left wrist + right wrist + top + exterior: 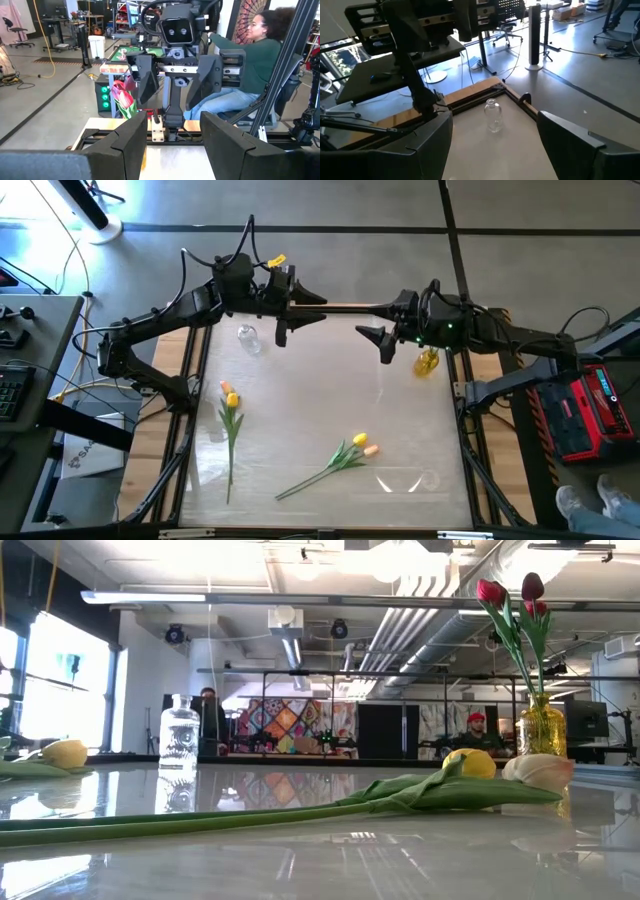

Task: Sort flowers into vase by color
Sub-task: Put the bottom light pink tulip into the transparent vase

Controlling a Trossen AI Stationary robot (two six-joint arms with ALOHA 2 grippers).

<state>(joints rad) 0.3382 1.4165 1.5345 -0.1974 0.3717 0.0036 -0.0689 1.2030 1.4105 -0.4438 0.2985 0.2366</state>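
High view: two groups of flowers lie flat on the table (300,395). One yellow and one orange tulip (231,397) lie near the left edge, heads toward the far side and stems running toward the near edge. A second pair of tulips (361,445), one yellow head and one peach, lies nearer the middle of the near edge, stems trailing toward the near-left. In the low view that pair fills the foreground, its stems stretched across the picture.

The yellow glass vase (427,362) stands by the far-right corner and holds red and maroon tulips (515,602), upright on their stems above its mouth. A clear glass vase (248,338) stands by the far-left corner; it looks to hold nothing, though the glass is hard to read.

Both arms hang above the far edge, facing each other. The left gripper (292,315) hangs high above the table, its fingers part open and holding nothing. The right gripper (378,343) hangs high above the table too, fingers likewise part open and bare.

Beyond the table a person (252,60) sits in a green top.
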